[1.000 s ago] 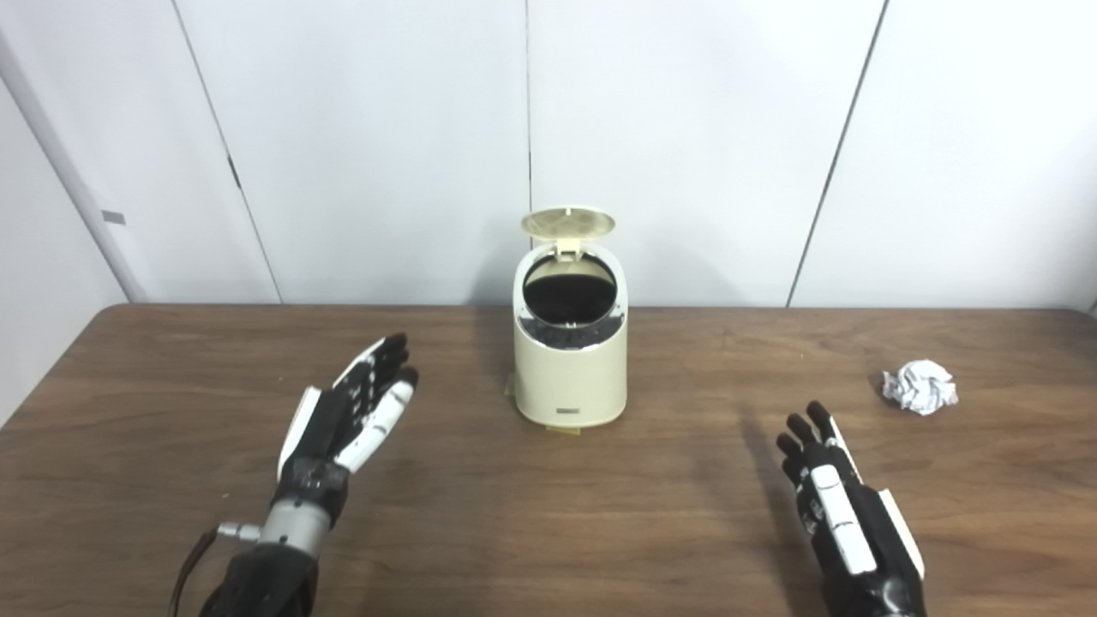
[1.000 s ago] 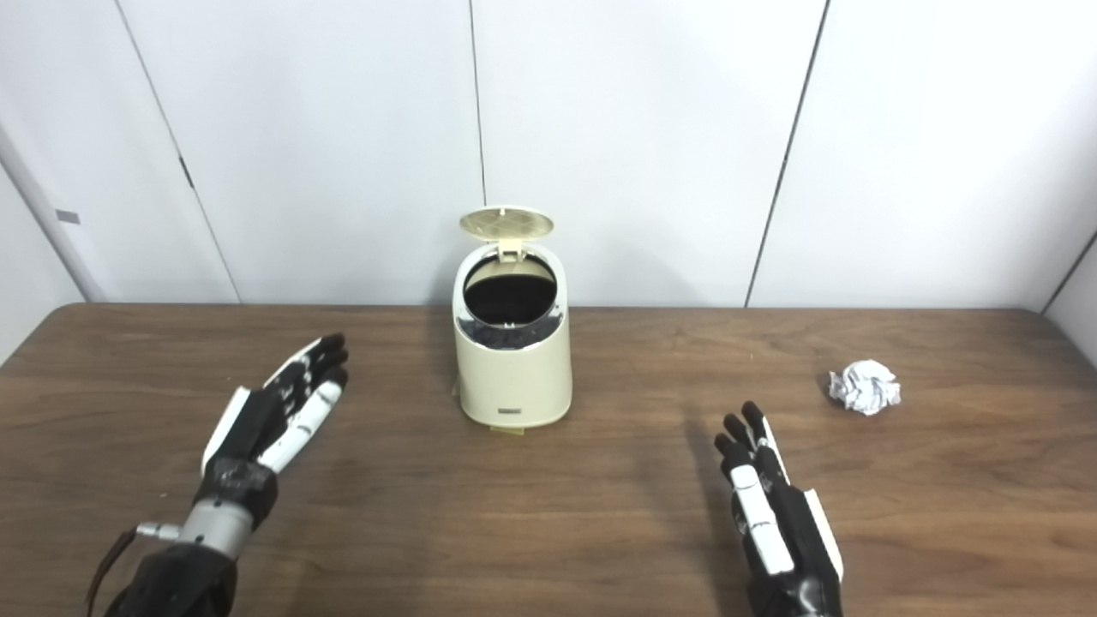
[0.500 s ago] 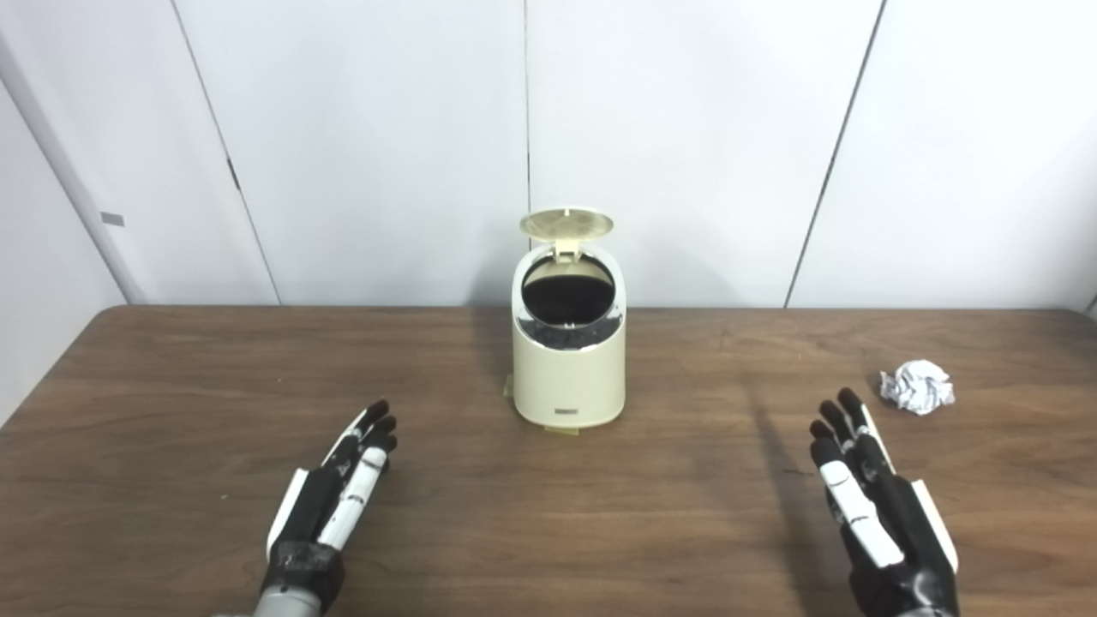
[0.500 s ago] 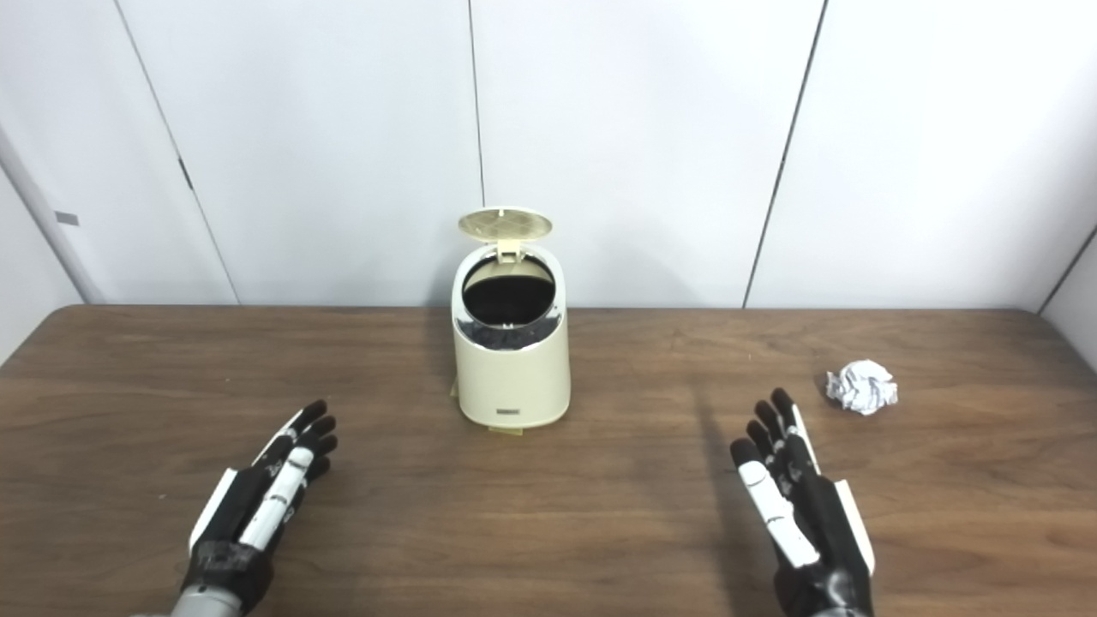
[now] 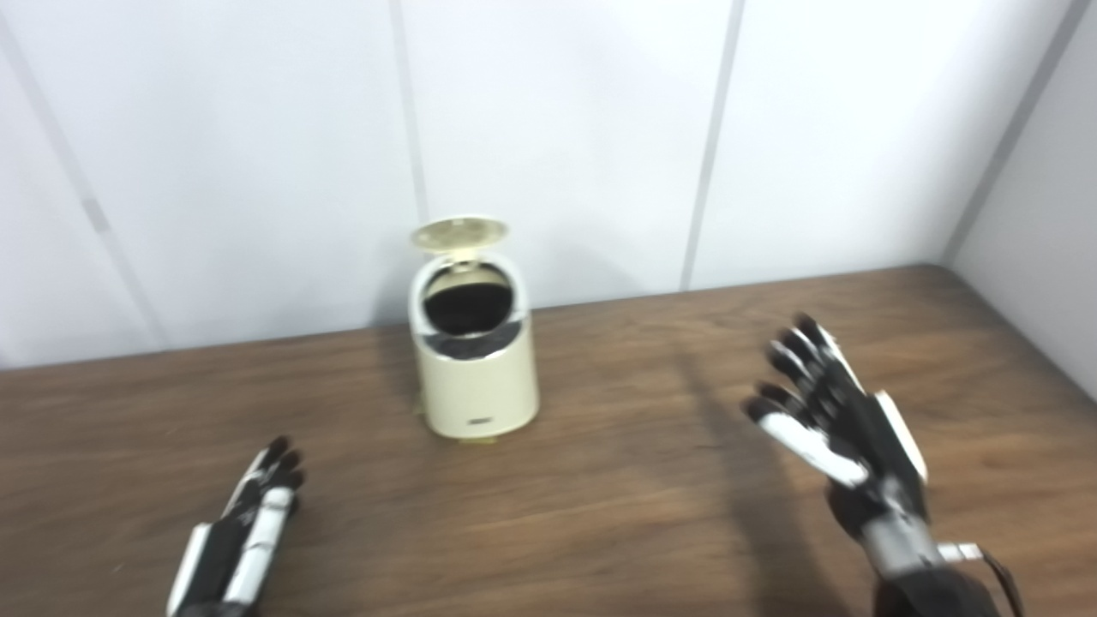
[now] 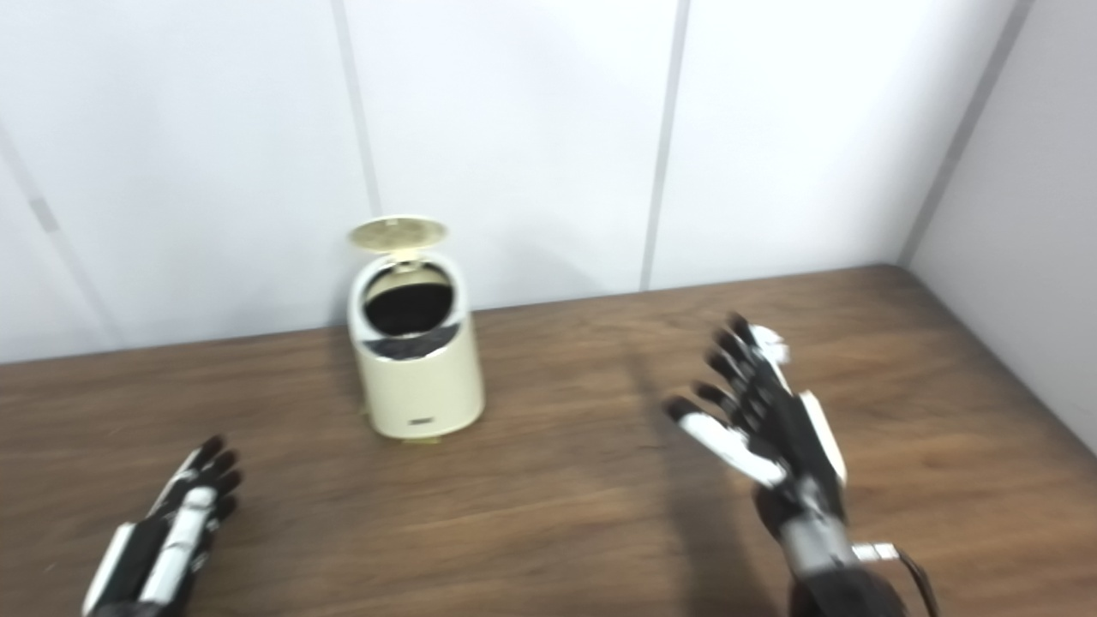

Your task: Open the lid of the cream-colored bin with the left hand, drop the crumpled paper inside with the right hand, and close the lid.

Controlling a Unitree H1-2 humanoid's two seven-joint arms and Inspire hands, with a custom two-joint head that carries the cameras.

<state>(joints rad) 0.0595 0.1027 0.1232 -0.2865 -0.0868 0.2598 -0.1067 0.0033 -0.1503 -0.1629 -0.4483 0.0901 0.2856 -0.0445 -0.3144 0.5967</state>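
We see the cream-colored cylindrical plastic bin (image 5: pixel 474 368) standing upright left of centre in the frame, on the far part of the dark brown wooden table (image 5: pixel 600 497) and close to the white panelled wall (image 5: pixel 557 128) behind it. Its round cream lid (image 5: pixel 458 232) is swung up on the rear hinge and stands above the dark round opening, which faces us. Both views are somewhat blurred, so we cannot make out anything inside the opening.

We cannot find the crumpled paper with certainty in either view. A small pale patch shows right at the fingertips of our right hand in the right eye view, but we cannot tell whether it is the paper or part of the hand.

Our right hand (image 5: pixel 836 424) is raised above the table in the right half of the frame, well apart from the bin, fingers (image 6: pixel 728 360) spread and extended, the thumb out toward the left, holding nothing. Our left hand (image 5: pixel 236 536) lies low in the lower left corner of the frame, near the table top, its fingers (image 6: pixel 212 467) straight and close side by side, also empty and well apart from the bin.
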